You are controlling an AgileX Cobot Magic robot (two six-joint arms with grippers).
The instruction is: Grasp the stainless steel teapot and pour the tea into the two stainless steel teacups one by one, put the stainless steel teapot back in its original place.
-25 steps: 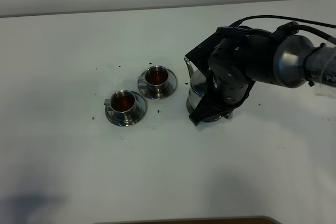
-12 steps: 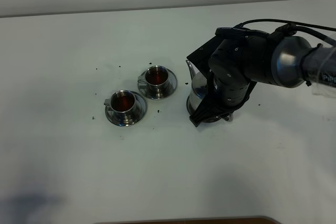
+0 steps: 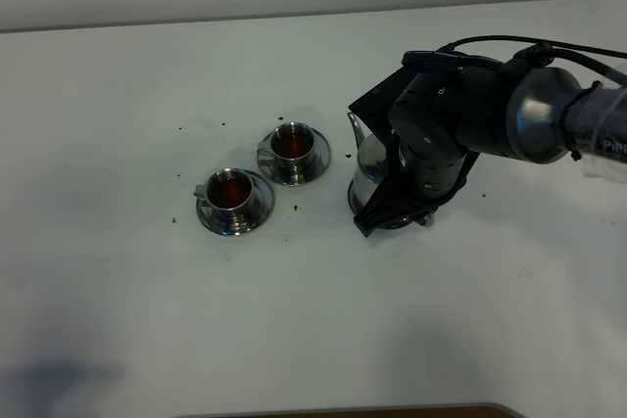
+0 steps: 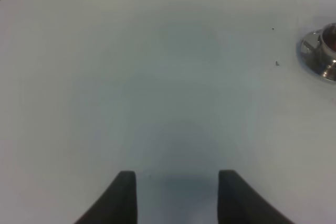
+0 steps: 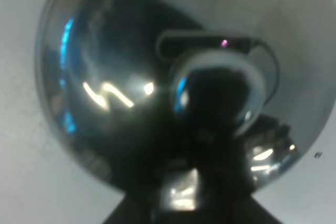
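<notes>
The stainless steel teapot [image 3: 369, 169] stands upright on the white table, right of the cups, with its thin spout [image 3: 354, 124] pointing to the far side. My right gripper [image 3: 387, 205] sits low over the pot at its handle side. Its jaws are nearly closed. In the right wrist view the domed lid [image 5: 110, 93] and its knob [image 5: 220, 90] fill the picture. The two stainless steel teacups [image 3: 292, 144] [image 3: 232, 190] stand on saucers, each holding dark reddish tea. My left gripper [image 4: 177, 198] hangs open over bare table.
Small dark specks [image 3: 294, 209] lie scattered on the table around the cups. One saucer's rim [image 4: 316, 52] shows at the edge of the left wrist view. The table's back edge [image 3: 196, 24] meets a pale wall.
My right wrist has shifted slightly over the teapot. The pot stays on the table in about the same place, and the cups have not moved.
</notes>
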